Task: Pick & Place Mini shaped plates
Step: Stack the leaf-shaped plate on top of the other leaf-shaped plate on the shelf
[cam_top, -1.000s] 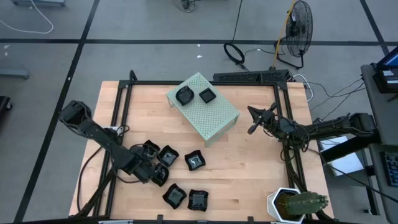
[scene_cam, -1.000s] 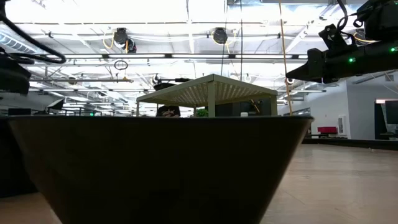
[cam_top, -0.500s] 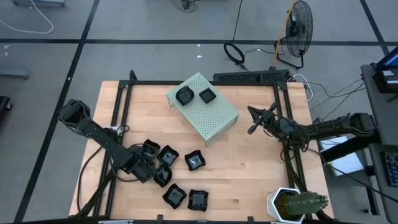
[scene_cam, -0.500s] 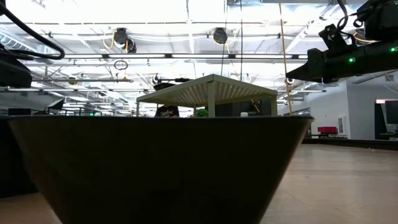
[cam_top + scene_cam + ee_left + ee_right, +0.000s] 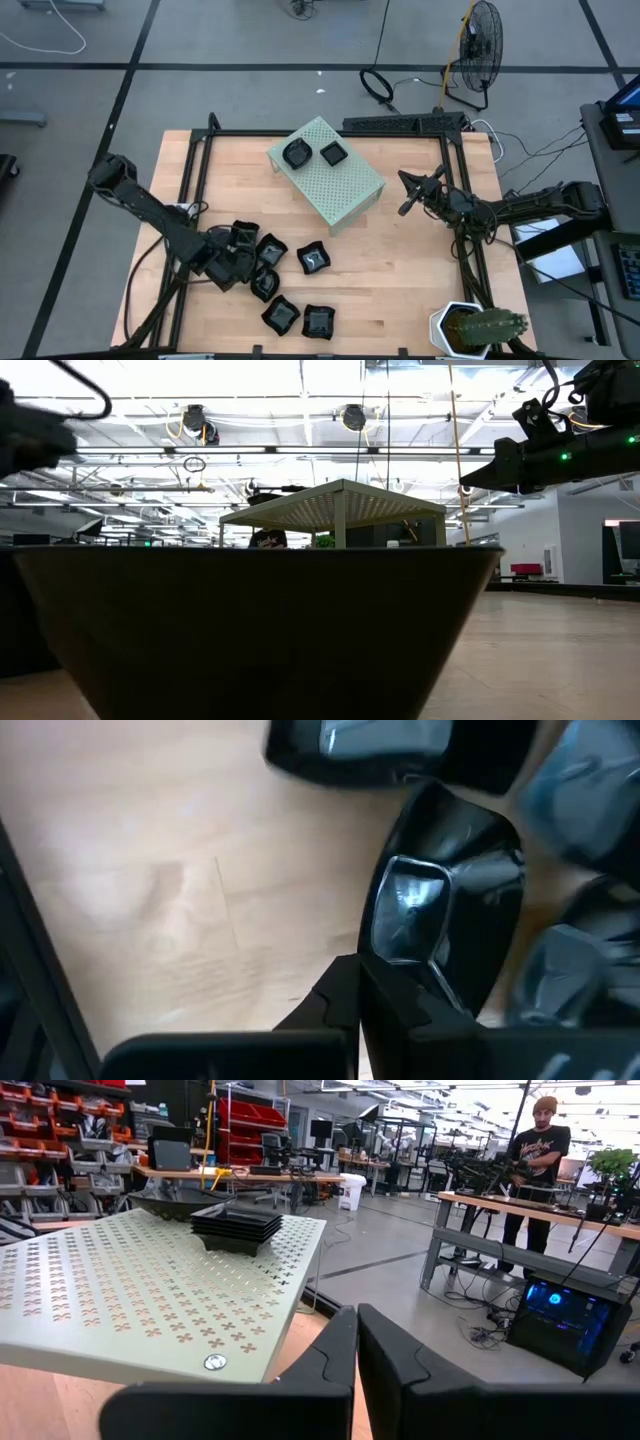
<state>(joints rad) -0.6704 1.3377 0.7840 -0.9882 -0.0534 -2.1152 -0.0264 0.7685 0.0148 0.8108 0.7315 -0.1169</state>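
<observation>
Table (image 5: 420,270): pale wooden top inside a black frame.

Green box (image 5: 340,185): pale, perforated, set toward the far edge of the table, turned at an angle. Two small black plates sit on its far-left corner, a round one (image 5: 296,153) and a square one (image 5: 333,153), just beside each other. In the right wrist view the square one (image 5: 236,1227) looks like a short stack, the other dish (image 5: 170,1204) behind it.

Loose black plates: a cluster near the front-left corner of the table. One wavy-edged plate (image 5: 314,259) lies nearest the table's middle; two more (image 5: 281,315) and (image 5: 318,321) lie by the front edge, side by side. Another plate (image 5: 270,249) lies just beside the left gripper, with others partly hidden under that arm.

Left gripper (image 5: 240,262): low in the cluster, fingers (image 5: 345,1000) clenched together. A glossy plate (image 5: 440,925) lies right at the fingertips; its rim is pinched between them.

Right gripper (image 5: 407,194): above the table near its right edge, apart from the box, fingers (image 5: 345,1360) pressed together on nothing.

Potted cactus (image 5: 480,328): front-right corner.

Person (image 5: 535,1155): standing in the room beyond the table.
</observation>
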